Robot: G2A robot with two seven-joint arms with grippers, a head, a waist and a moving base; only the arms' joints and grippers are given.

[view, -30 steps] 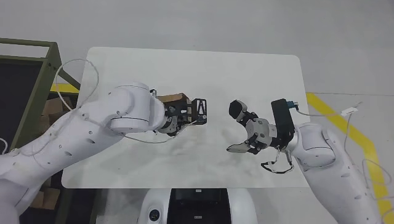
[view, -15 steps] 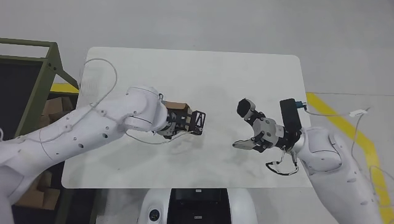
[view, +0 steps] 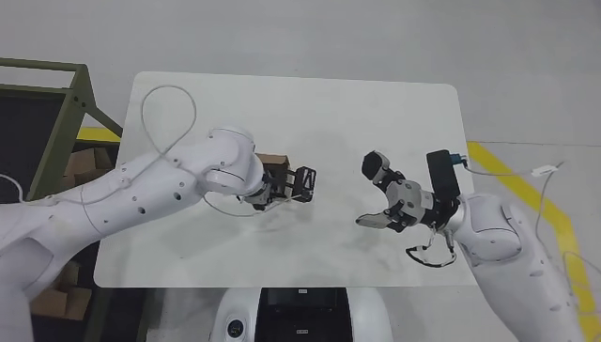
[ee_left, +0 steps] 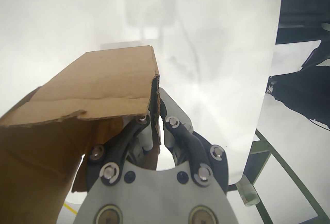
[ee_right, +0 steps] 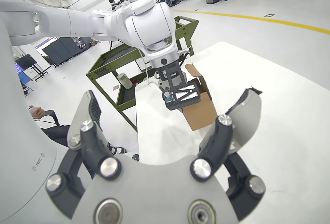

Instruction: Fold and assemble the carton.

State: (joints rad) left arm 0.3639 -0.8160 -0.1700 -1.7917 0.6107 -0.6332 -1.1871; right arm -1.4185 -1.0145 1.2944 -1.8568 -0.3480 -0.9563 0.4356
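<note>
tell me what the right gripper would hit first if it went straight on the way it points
Most likely the left gripper, which is shut on the carton; the carton sits right behind it. Depth is hard to judge.

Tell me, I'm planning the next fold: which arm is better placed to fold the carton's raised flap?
Right, probably. The left claw clamps the carton by one wall, so it is busy; the right claw is open, empty and faces the carton.

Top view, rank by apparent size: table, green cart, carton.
1. table
2. green cart, cut off by the picture's edge, so only its visible part counts
3. carton, partly covered
</note>
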